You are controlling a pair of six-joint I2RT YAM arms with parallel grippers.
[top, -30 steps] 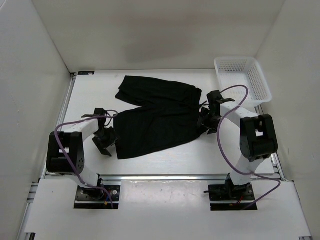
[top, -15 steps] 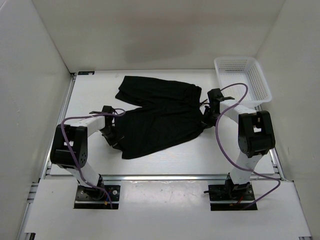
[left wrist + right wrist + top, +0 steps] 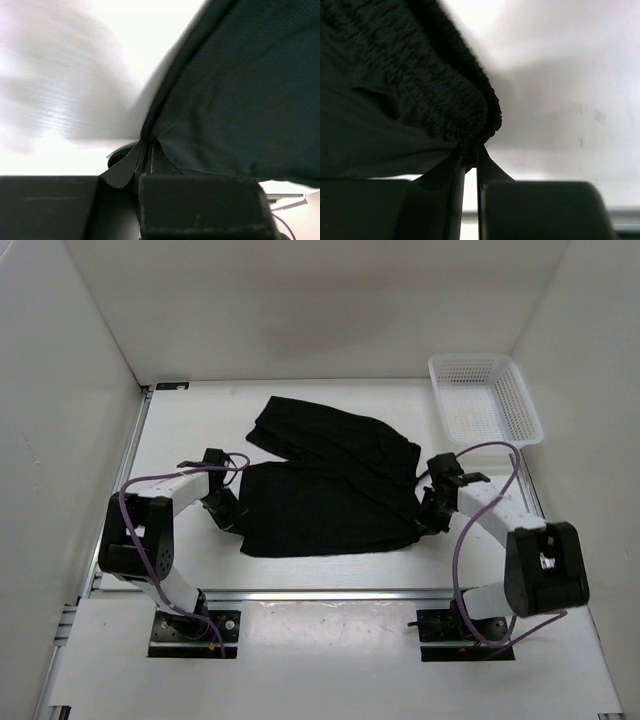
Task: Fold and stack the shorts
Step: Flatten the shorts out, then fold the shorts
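Shorts (image 3: 330,485) spread mid-table, long axis left-right between your arms. Left gripper (image 3: 226,509) clamps leg hem, right gripper (image 3: 428,513) clamps waistband, opposite ends of near leg. Likely next: let go of leg hem and regrip with left gripper.

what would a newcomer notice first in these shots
The big black shorts lie sprawled across the middle of the white table, partly doubled over. Each side is pinched: the left gripper on a hem edge at the left, the right gripper on the gathered waistband at the right. A white mesh basket sits at the far right corner.
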